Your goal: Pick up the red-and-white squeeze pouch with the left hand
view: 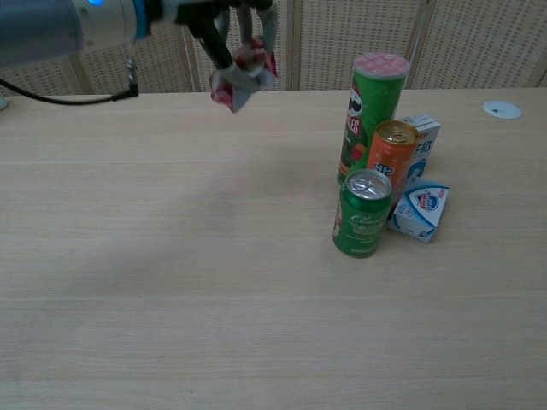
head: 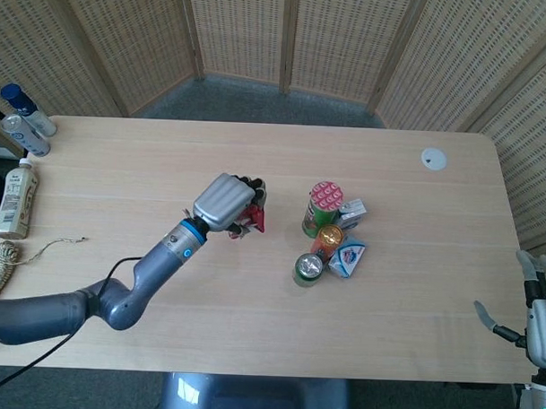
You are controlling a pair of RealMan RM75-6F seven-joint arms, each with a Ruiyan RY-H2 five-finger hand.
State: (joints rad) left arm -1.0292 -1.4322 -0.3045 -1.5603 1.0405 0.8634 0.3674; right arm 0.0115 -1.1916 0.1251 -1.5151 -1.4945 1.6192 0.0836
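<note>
The pouch is pinched in the curled fingers of the left hand and held clear above the table. To its right a cluster stands on the table: a tall green tube, an orange can, a green can and two small cartons, all well apart from the pouch. Bottles and a cord lie at the table's left edge. The right hand is seen at the lower right edge, fingers spread and empty.
</note>
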